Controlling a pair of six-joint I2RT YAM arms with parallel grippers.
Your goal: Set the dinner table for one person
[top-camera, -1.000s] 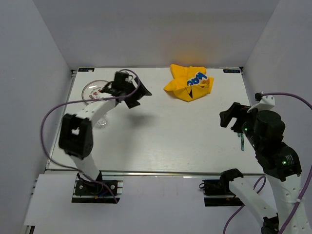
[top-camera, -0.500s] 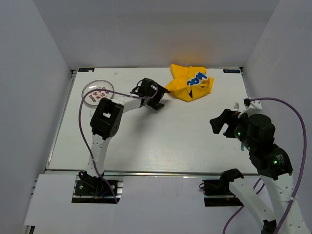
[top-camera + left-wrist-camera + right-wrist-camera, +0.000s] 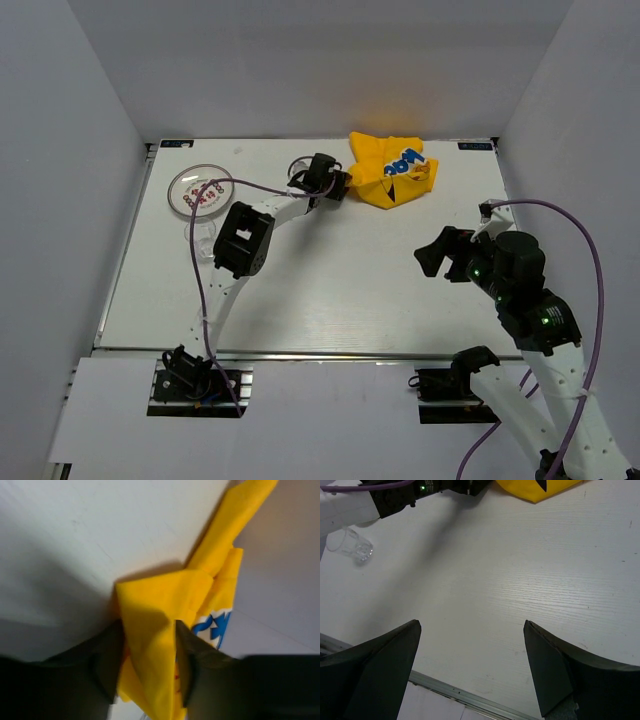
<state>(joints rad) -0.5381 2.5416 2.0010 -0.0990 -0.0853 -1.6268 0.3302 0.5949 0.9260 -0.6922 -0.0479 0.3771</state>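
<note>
Near the far edge of the white dinner table (image 3: 330,290), flat under both arms, closing on a fold of the yellow cloth (image 3: 392,170) between the fingers of the left gripper (image 3: 337,185), holding the right gripper (image 3: 440,255) wide open above the table's right side, well apart from the plate (image 3: 200,190) and glass (image 3: 205,245) at far left.

Matt dinner table (image 3: 330,290); creased cloth mat (image 3: 385,175)

Left gripper (image 3: 147,667) has a fold of the yellow cloth (image 3: 160,600) between its two dark fingers (image 3: 105,662), which are still closing on it. Cloth is crumpled, with one strip running to the top right corner and a blue-on-white print patch on its right side. It lies on the white dinner table (image 3: 65,535), shadowed near the fingers.
</note>
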